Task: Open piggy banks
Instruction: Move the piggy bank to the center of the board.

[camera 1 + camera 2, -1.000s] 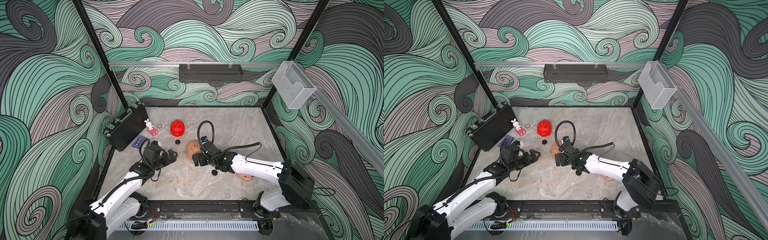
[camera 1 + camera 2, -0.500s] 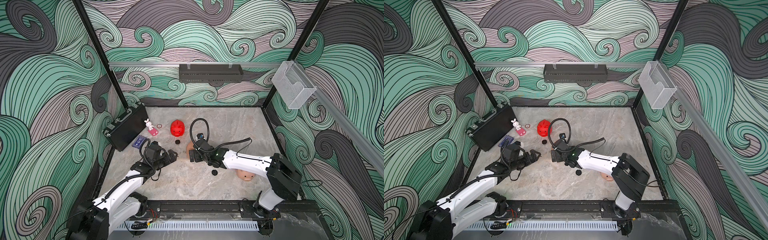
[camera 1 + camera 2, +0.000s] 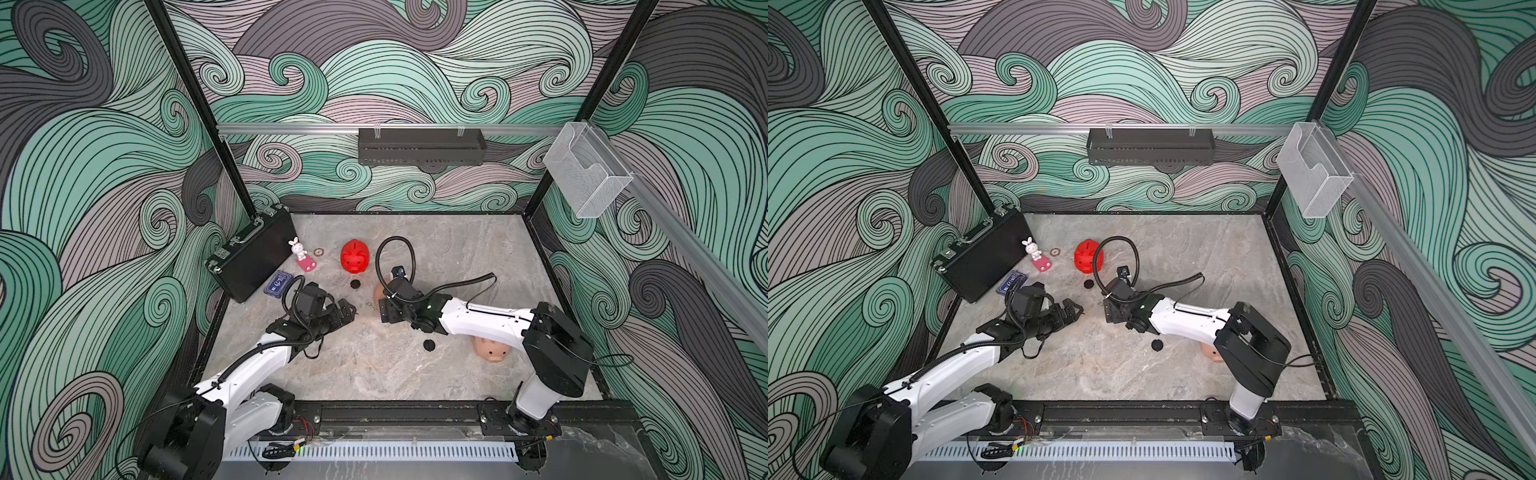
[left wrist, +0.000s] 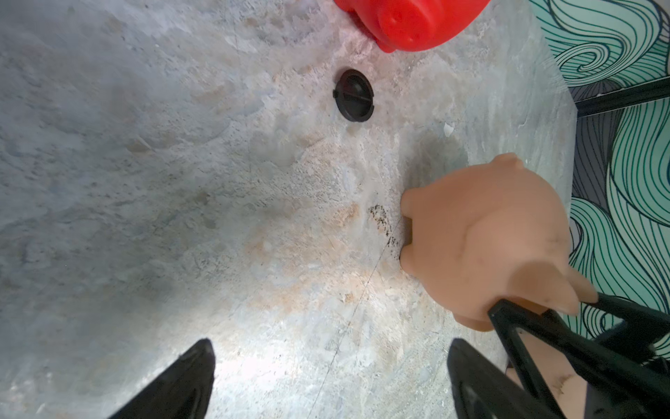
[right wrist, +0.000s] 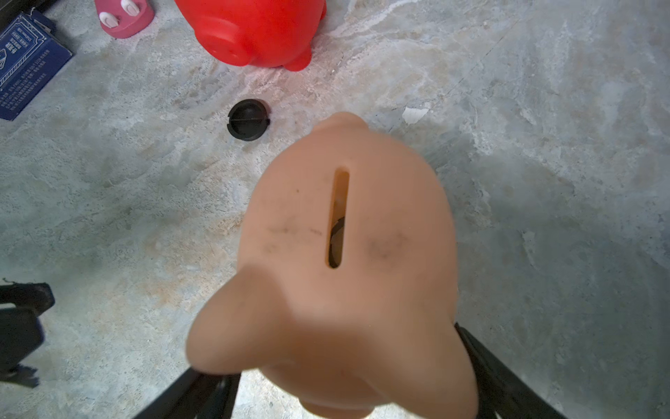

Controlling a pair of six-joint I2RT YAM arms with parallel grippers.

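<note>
Broadly, the marble table (image 3: 457, 249) carried everything, with both arms reaching inward over it. The left gripper (image 4: 330, 344) hung wide and empty above bare stone. The right gripper (image 5: 337, 366) had its jaws spread to either side of the near peach pig (image 5: 348, 254), which stood upright at mid-table. Whether they pressed it could not be told.

The red pig (image 3: 354, 257) stood farther back. The second peach pig (image 3: 490, 349) lay partly under the right forearm. Two black plugs lay loose, one (image 3: 355, 284) near the red pig and one (image 3: 429, 345) nearer the front.

Those plugs suggested two banks were already open, so the step in hand was probably securing the last one. Next, it would need clamping firmly and tipping to expose its belly to the free gripper.

Only the right wrist view showed the coin slot (image 5: 339, 217) and a dark shape inside it, perhaps the seated plug. The top views barely showed this pig, but showed the second peach one more clearly than the left wrist view did.
</note>
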